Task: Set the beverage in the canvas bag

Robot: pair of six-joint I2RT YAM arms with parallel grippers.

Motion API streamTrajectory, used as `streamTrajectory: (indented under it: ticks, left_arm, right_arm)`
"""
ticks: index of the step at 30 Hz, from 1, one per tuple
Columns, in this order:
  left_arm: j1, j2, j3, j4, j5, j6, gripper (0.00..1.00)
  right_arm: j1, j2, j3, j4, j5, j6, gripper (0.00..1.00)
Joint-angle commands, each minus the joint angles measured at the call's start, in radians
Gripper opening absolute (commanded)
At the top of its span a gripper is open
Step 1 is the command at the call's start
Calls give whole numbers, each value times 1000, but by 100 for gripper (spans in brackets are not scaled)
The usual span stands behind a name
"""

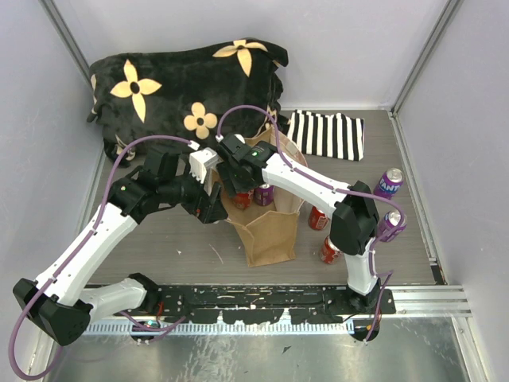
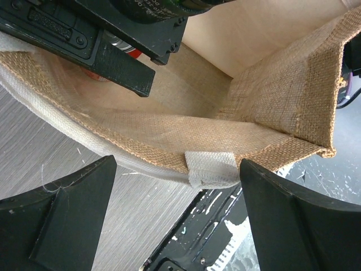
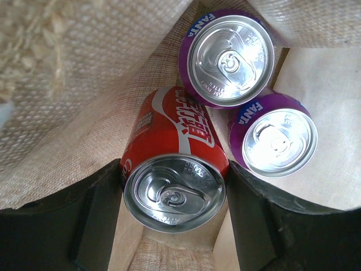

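The tan jute canvas bag (image 1: 270,235) stands upright at the table's middle, its top open. My right gripper (image 1: 242,189) reaches down into it, shut on a red cola can (image 3: 175,169) that it holds by the sides, jaws (image 3: 175,192) touching both flanks. Two purple Fanta cans (image 3: 231,59) (image 3: 279,141) stand on the bag's floor beside it. My left gripper (image 2: 177,220) is open at the bag's left rim (image 2: 225,141). The cream handle patch (image 2: 210,167) lies between its spread fingers, untouched.
Loose cans stand right of the bag: two purple (image 1: 389,182) (image 1: 390,225) and two red (image 1: 318,217) (image 1: 329,250). A black flowered blanket (image 1: 183,79) lies at the back left. A striped cloth (image 1: 326,135) lies behind the bag. A black rail (image 1: 262,298) runs along the near edge.
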Motion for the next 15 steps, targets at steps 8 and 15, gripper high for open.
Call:
streamTrajectory:
  ticks: [8, 15]
  left_arm:
    - [-4, -24, 15, 29, 29, -8, 98]
    - [-4, -23, 15, 28, 34, -6, 98]
  right_arm:
    - [4, -22, 2, 138, 21, -146, 1]
    - [4, -7, -31, 156, 29, -204, 1]
